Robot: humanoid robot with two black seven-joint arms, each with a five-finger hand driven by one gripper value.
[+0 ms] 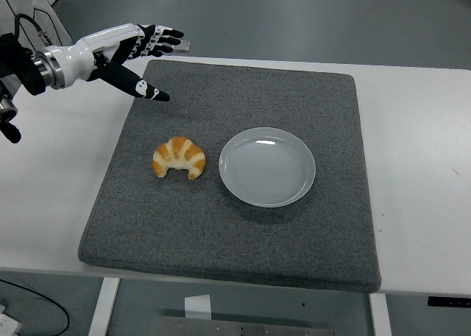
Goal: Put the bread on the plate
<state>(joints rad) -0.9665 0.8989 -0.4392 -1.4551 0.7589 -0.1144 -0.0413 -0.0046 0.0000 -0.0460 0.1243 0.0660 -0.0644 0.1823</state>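
So far nothing placed. One bread [179, 158], a croissant, lies on the grey mat [243, 226] just left of the plate [267, 166], not touching it. One plate, bare. One left hand [136, 53], fingers spread and holding nothing, above the mat's far left corner, well apart from the bread. Remaining, by my reckoning: reach, grasp, carry, set down. Right hand not seen.

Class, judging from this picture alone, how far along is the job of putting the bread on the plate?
Nothing is done yet: the croissant lies on the grey mat, left of the empty plate. In hand: the left hand hovers open above the mat's far left corner. Grasping, lifting and placing remain.
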